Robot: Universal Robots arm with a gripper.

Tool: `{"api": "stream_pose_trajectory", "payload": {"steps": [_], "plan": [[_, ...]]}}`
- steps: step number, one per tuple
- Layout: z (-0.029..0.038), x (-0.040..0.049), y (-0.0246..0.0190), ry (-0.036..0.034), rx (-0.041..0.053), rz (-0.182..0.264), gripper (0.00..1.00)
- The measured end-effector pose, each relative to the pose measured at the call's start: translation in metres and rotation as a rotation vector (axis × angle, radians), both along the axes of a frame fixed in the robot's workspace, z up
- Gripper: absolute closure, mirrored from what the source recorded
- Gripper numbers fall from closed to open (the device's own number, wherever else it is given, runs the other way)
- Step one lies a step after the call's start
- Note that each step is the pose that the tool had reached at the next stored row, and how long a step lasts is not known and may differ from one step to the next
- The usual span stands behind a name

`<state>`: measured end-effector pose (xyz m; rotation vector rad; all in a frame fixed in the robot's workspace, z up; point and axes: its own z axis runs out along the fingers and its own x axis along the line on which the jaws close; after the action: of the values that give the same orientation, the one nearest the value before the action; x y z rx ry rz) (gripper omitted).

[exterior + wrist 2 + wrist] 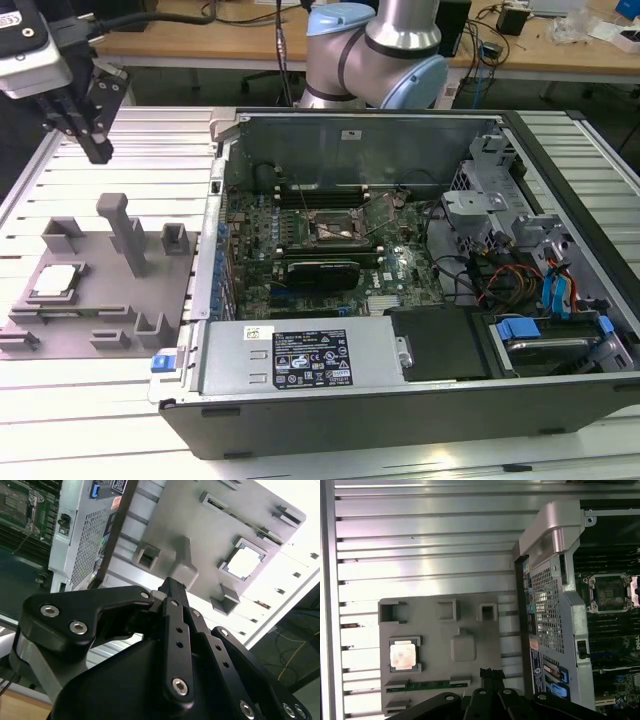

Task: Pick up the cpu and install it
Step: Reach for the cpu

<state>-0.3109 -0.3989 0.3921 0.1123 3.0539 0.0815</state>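
Open computer case (350,425) lying on slatted table (90,420), near corner running off the exterior view's right; grey fixture plate (100,290) sitting beside it; gripper (97,150) hovering above the plate, body cut off, fingers pressing together, gripping nothing; cpu (55,281) resting in a plate recess, well apart from the gripper

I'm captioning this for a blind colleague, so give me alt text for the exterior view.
A cpu lies in a grey fixture on the exterior view's left, with the robot's gripper hanging above and apart from it. On the view's right an open computer case shows its motherboard.
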Motion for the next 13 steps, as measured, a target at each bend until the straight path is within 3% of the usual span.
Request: {"api": "stream_pose_trajectory", "payload": {"steps": [13], "plan": [[-0.0044,-0.0181,0.0000,0.0000,0.0000,0.000,0.89]]}}
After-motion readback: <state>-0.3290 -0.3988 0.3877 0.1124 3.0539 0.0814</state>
